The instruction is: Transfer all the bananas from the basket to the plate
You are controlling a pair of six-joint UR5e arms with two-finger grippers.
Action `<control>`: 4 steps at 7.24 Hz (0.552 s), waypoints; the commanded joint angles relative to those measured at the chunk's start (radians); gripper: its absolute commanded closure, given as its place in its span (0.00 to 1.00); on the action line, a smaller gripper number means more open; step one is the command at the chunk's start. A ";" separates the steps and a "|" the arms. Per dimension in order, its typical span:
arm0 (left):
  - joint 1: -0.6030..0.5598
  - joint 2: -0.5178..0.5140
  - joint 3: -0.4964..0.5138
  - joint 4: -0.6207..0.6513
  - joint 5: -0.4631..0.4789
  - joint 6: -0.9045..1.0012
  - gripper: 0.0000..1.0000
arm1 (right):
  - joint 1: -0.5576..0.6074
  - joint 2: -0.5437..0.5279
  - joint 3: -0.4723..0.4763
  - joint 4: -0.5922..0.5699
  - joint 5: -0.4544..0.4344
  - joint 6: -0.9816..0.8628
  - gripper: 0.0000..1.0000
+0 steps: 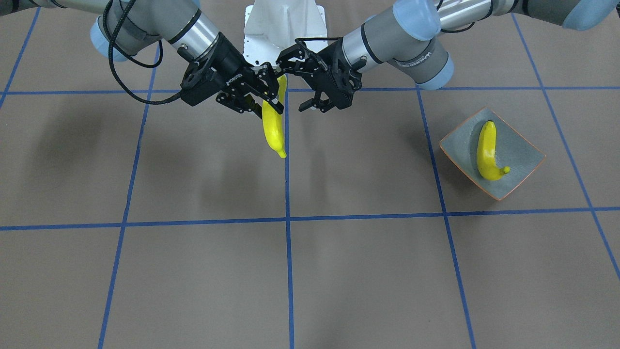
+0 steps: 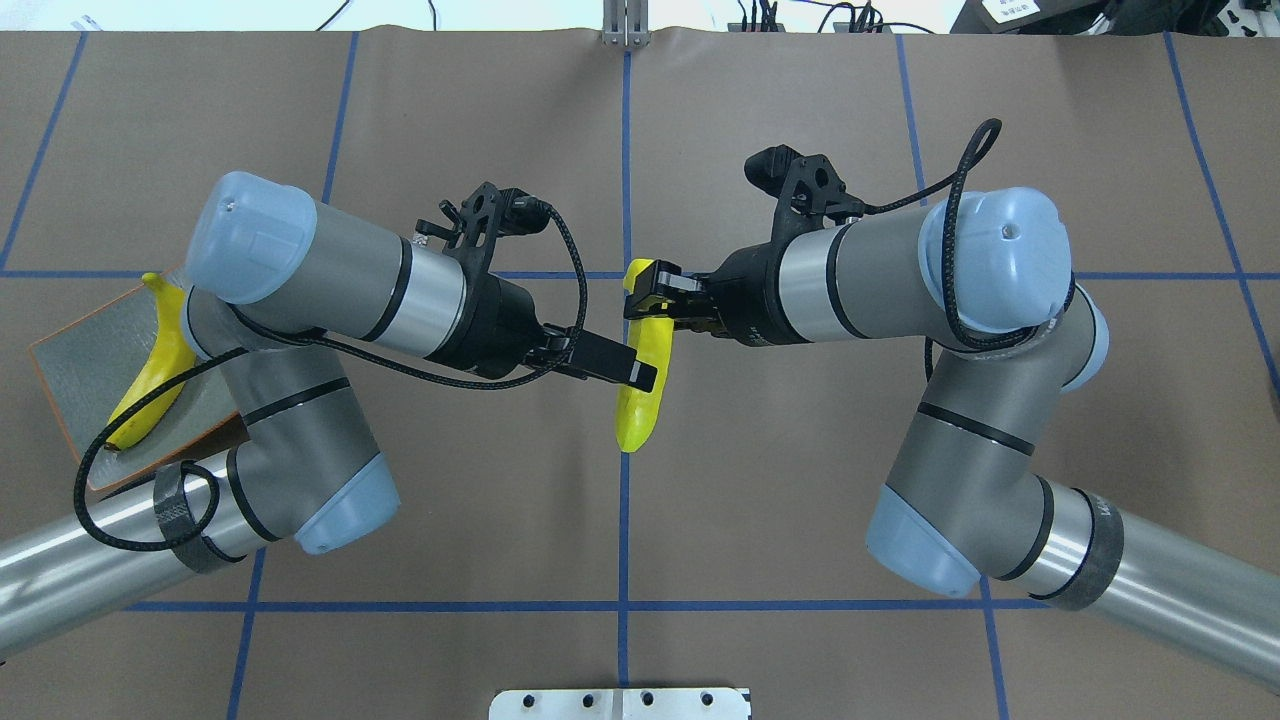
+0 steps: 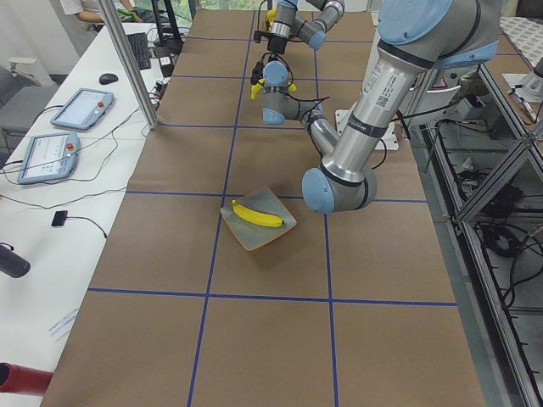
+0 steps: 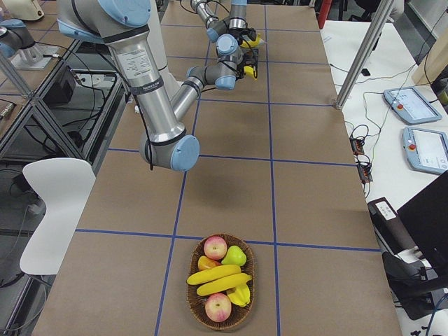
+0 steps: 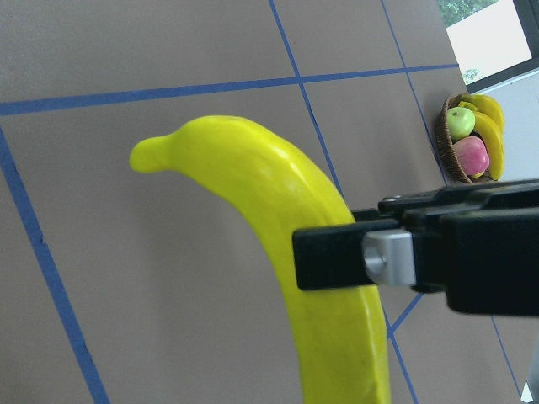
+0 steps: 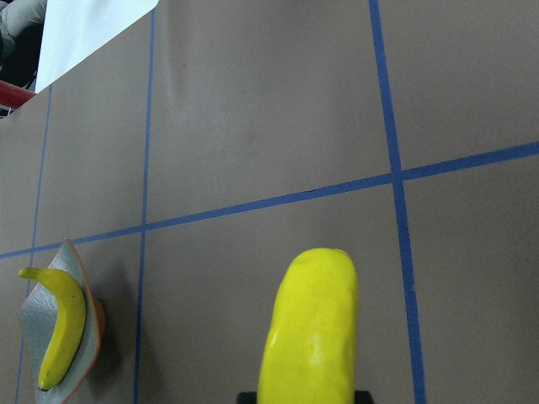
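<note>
A wide table [image 1: 193, 271] covered in brown paper and marked into squares with blue tape fills the scene. Above its middle, the right gripper [image 1: 269, 99] is clamped on the upper part of a bright yellow banana [image 1: 273, 131]. The banana hangs clear of the table with its free end pointing down. The left gripper [image 1: 291, 84] faces it from the other side with its fingers spread apart, one on each side of the same banana; whether they touch it cannot be told. Toward the robot's left end of the table sits the plate [image 1: 520, 155], a square grey-green dish with a thin orange rim. A second banana [image 1: 486, 152] lies inside it. Well apart, at the robot's right end of the table, a wicker basket [image 4: 218, 326] holds two more bananas [image 4: 213, 275] among apples [image 4: 215, 246] and a pear [image 4: 236, 256].
</note>
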State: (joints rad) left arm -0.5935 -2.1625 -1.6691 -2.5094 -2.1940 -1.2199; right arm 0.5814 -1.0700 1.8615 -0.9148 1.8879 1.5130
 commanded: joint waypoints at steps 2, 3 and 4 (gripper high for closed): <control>0.014 -0.005 0.000 0.000 0.000 -0.003 0.06 | 0.000 -0.001 -0.001 0.008 0.000 0.001 1.00; 0.014 -0.005 0.000 -0.002 0.000 -0.003 0.10 | 0.000 0.001 -0.001 0.008 0.002 0.003 1.00; 0.014 -0.011 0.000 -0.002 0.000 -0.004 0.14 | -0.002 0.001 -0.001 0.008 0.002 0.003 1.00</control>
State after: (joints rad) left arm -0.5803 -2.1692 -1.6690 -2.5106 -2.1936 -1.2229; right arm 0.5808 -1.0696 1.8608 -0.9067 1.8894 1.5152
